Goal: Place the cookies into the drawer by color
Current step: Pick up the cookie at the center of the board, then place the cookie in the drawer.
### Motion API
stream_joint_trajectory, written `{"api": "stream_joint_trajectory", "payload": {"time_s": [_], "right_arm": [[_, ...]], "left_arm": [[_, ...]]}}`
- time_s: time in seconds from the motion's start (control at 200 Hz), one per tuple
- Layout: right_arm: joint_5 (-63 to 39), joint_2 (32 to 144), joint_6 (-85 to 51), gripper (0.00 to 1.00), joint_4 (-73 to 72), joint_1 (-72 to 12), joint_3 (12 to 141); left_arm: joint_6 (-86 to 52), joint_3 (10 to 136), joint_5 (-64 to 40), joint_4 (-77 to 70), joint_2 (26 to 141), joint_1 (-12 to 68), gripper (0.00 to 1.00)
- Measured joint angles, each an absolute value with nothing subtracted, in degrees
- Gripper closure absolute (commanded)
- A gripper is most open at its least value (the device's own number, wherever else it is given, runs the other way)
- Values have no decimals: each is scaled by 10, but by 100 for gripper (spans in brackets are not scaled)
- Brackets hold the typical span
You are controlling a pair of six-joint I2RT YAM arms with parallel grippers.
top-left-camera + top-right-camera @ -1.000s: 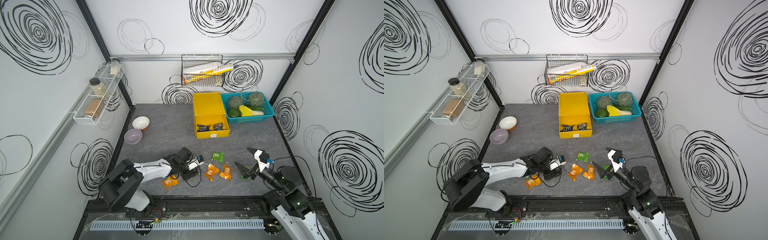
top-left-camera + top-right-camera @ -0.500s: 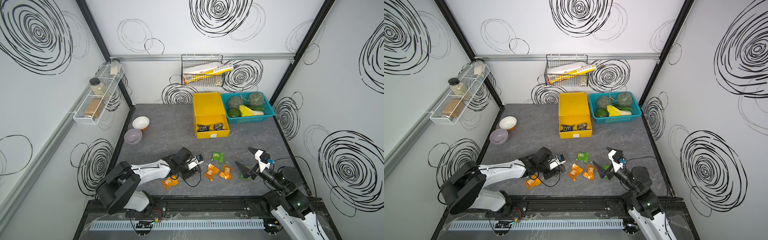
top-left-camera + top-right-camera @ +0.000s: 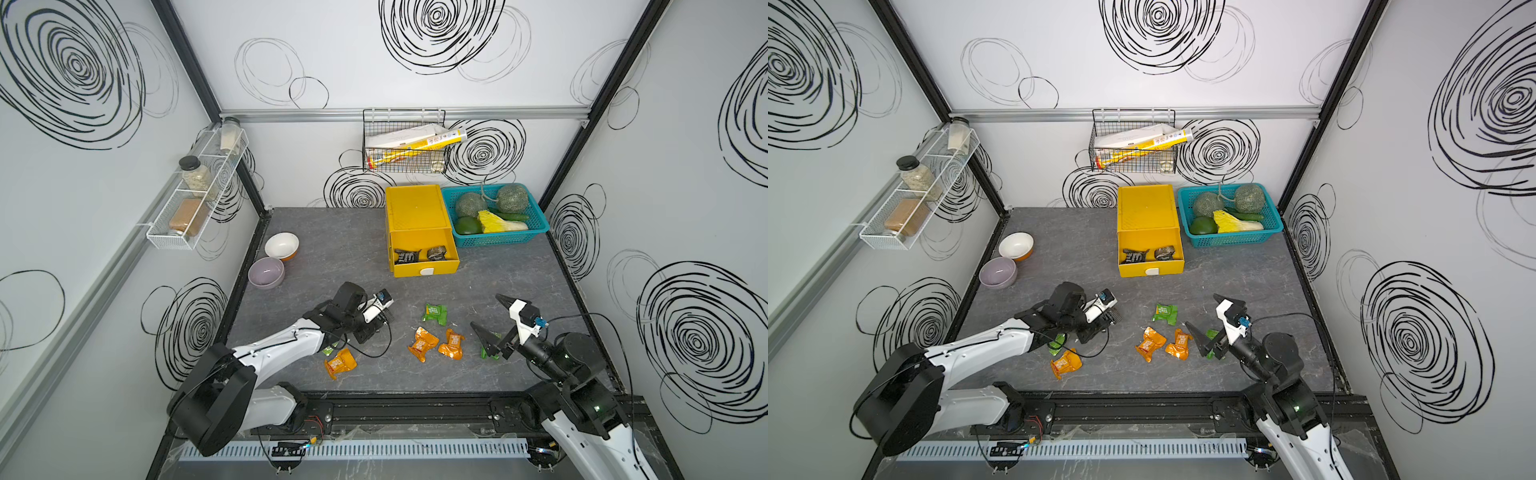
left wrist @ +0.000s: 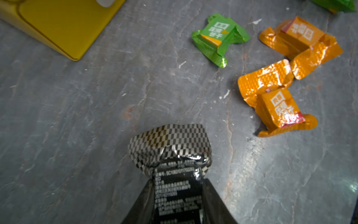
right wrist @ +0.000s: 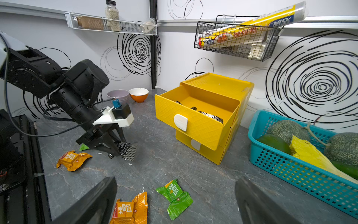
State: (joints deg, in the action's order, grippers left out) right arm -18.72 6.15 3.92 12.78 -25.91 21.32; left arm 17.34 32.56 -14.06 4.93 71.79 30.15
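Two bowls (image 3: 266, 272) left of drawer (image 3: 415, 203), teal basket (image 3: 494, 240) beside; left gripper (image 5: 121, 151) clamps black cookie (image 4: 168, 143); right gripper (image 3: 486, 311) gaping.

The bench (image 4: 77, 116) has a matt grey, stone-like surface with pale veins. The black packet (image 4: 170, 143) is crinkly glossy foil with a shiny checkered print. The orange packets (image 4: 275, 108) are foil patterned with a fine grid, and the green packet (image 4: 217, 36) is similar foil. The drawer (image 5: 205, 133) is yellow plastic with a quilted texture, and the basket (image 5: 290, 168) is teal slatted plastic.
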Motion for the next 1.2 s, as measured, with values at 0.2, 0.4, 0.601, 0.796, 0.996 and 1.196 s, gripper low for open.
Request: {"api": "stream_joint_trajectory", "payload": {"time_s": [0.2,0.4,0.601,0.796,0.996,1.196], "right_arm": [[-183,62,39,0,128,-259,213],[-180,64,39,0,127,-259,213],[-177,67,39,0,127,-259,213],[-170,66,39,0,124,-259,213],[-163,65,39,0,124,-259,213],[-160,64,39,0,124,-259,213]], "left_arm": [[170,367,-123,76,686,263,94],[173,483,-95,106,689,263,94],[183,615,-92,107,723,262,94],[186,725,-105,103,794,270,93],[193,791,-111,103,861,304,93],[189,843,-119,108,919,329,89]]}}
